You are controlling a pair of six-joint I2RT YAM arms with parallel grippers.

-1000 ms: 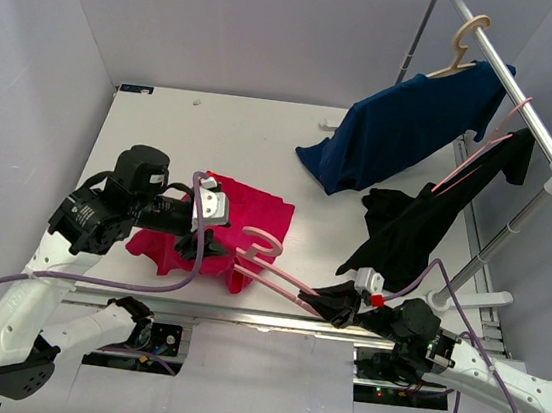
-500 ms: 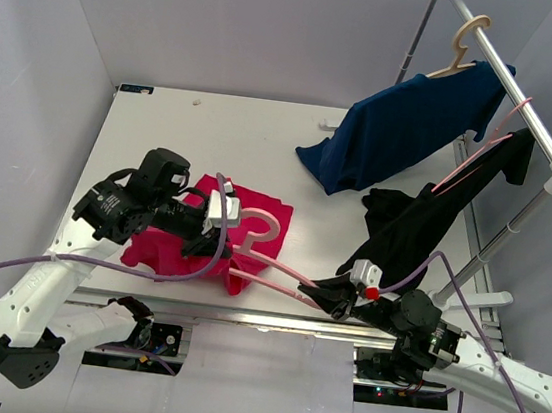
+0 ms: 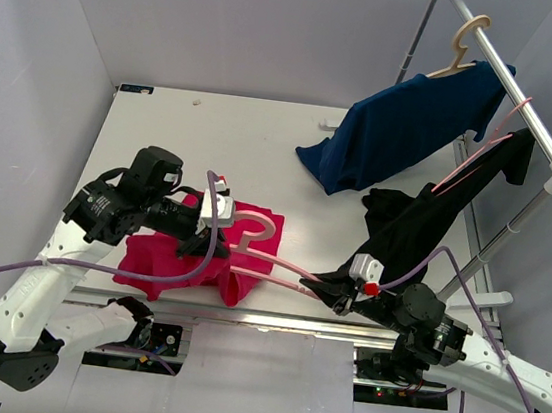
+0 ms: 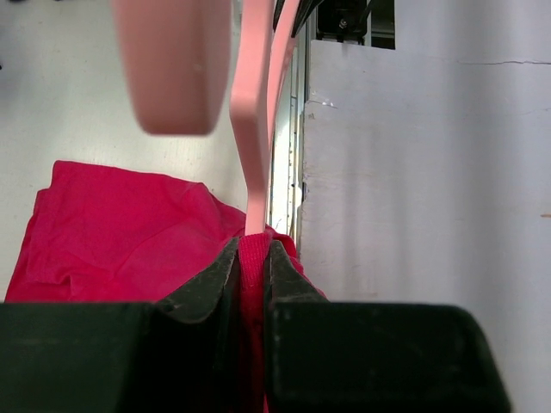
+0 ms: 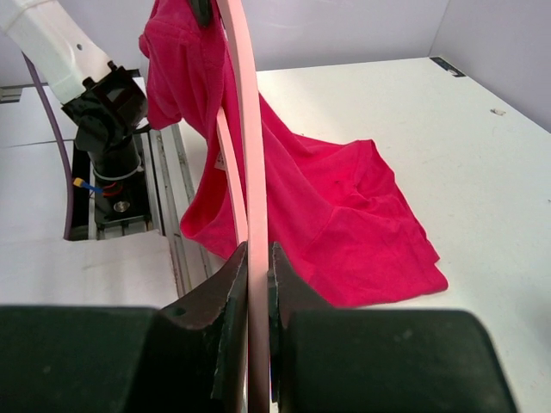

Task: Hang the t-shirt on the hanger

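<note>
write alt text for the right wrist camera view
The right gripper is shut on a thin pale-pink plastic hanger that runs straight up the frame. Behind it a crimson-red cloth t-shirt hangs from above and spreads onto the white table.

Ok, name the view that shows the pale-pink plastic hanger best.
Top external: the thin pale-pink plastic hanger shows nearly whole, hook and both arms. Left wrist gives only a blurred hook end and arm pieces; right wrist, just two arms close up.
</note>
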